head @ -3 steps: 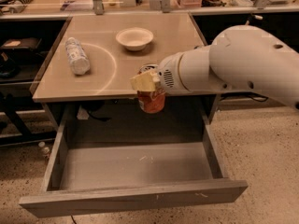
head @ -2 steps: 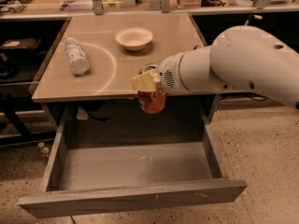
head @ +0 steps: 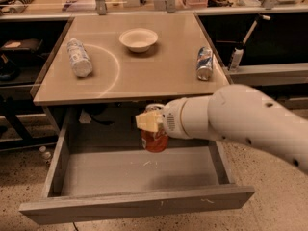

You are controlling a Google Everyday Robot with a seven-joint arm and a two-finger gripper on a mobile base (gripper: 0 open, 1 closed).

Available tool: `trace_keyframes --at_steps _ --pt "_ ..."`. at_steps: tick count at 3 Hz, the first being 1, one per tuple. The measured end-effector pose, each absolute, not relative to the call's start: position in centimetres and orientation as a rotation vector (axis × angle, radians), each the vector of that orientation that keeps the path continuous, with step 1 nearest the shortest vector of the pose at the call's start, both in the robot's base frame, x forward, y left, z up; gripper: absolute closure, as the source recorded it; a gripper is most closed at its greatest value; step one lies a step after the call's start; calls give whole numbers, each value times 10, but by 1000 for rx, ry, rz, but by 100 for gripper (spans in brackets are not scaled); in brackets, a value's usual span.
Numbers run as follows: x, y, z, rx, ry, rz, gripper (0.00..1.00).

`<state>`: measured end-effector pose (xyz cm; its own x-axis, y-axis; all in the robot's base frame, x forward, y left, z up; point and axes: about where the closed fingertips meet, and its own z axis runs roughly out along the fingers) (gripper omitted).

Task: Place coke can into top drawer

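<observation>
Over top drawer (head: 126, 173), gripper (head: 150, 122) clamping coke can (head: 155, 141)

1. The bench (head: 159, 81) carries three items: a bottle (head: 79, 57) lying near the left edge, a bowl (head: 138, 39) at mid-width toward the rear edge, and a second can (head: 204, 63) lying beside the right edge.
2. The top drawer (head: 134, 203) stands pulled out below the front edge.
3. The gripper (head: 150, 121) reaches in from the right, just under the front edge at mid-width.
4. The coke can (head: 155, 137) is clamped in the gripper, over the rear of the drawer.
</observation>
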<state>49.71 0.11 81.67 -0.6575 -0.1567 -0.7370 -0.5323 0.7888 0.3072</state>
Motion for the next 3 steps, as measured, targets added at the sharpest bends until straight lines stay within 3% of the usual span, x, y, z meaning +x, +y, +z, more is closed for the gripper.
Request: trace_keyframes --at_steps 3 --pt "483 20 746 -443 2301 756 100"
